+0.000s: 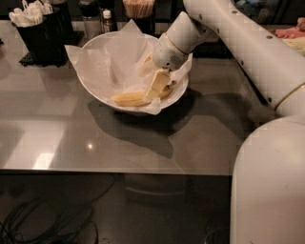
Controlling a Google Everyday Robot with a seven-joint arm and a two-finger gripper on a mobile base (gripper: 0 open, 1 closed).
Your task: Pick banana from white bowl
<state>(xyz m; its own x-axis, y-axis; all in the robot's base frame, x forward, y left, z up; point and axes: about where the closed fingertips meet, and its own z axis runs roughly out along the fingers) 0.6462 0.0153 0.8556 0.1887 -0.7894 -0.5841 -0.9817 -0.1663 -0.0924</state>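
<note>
The yellow banana (pixel 129 99) lies along the front of the white bowl (pixel 97 45), on crinkled white paper. My gripper (pixel 150 82) reaches down into the bowl from the right, over the banana's right end. Its near finger (pixel 157 85) stands in front of the banana and hides part of it. A second pale finger shows behind, apart from the near one, so the gripper looks open. The banana rests on the paper and is not lifted.
The bowl stands on a grey glossy table (pixel 95 143). Behind it are a black caddy of packets (pixel 40 28), small bottles (pixel 108 19) and a cup of sticks (pixel 138 9). My white arm (pixel 248 47) and base (pixel 269 181) fill the right side.
</note>
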